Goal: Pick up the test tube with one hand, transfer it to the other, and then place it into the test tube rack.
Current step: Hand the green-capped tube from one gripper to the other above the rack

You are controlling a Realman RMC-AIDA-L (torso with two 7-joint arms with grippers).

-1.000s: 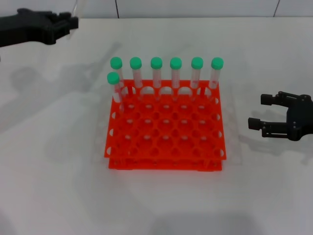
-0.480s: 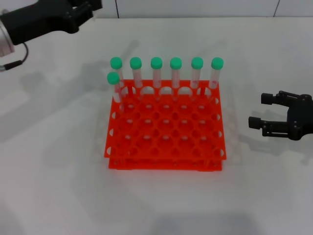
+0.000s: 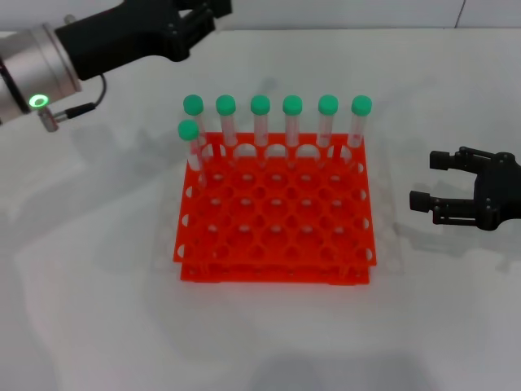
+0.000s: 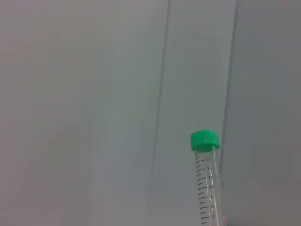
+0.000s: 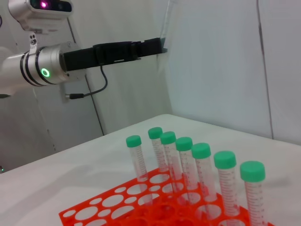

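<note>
My left gripper [image 3: 205,15], black on a silver wrist with a green light, hangs high over the far left of the table, beyond the rack. It is shut on a clear test tube with a green cap [image 4: 205,141]. In the right wrist view the left gripper [image 5: 157,46] holds the faint clear tube [image 5: 167,19] upright at its tip. The orange-red rack [image 3: 277,244] stands mid-table with several green-capped tubes [image 3: 260,104] along its far row and left edge. My right gripper [image 3: 425,179] is open and empty, low beside the rack's right side.
The rack's grid of holes [image 5: 108,207] is free in its middle and near rows. The rack's standing tubes [image 5: 202,150] rise well above its top. A white wall [image 3: 326,12] closes the table's far edge.
My left arm has swung rightward along the far edge, bringing its wrist into the head view. The right gripper has hardly moved.
</note>
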